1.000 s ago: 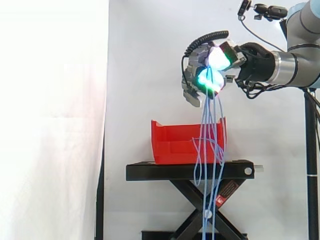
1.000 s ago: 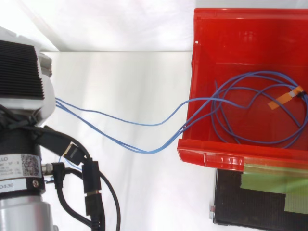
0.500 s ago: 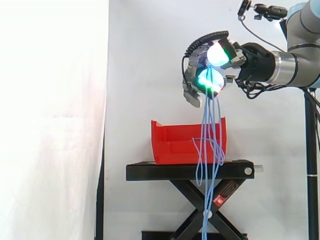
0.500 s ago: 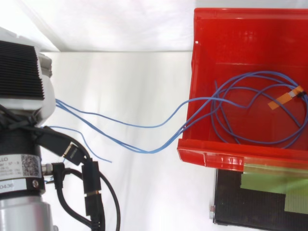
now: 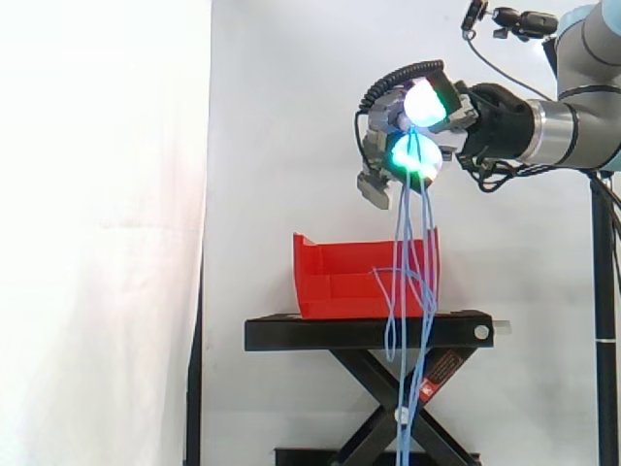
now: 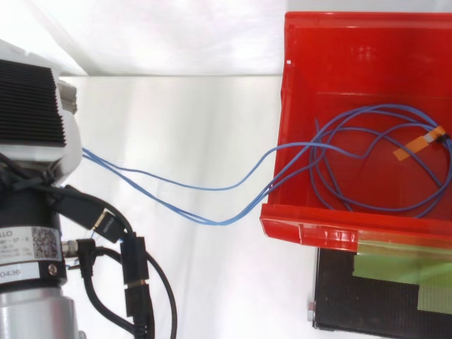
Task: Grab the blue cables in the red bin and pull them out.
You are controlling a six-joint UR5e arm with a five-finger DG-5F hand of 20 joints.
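Blue cables [image 5: 405, 223] hang almost straight down from the hand [image 5: 380, 146], seemingly pinched in its curled fingers, past the red bin's [image 5: 335, 277] right side. The stray end seen a moment ago is gone.

In the top view, the blue cables [image 6: 219, 223] vanish behind the arm [image 6: 28, 233].

Looped blue cables [image 6: 215, 223] trail from the red bin [image 6: 339, 63] over its rim.
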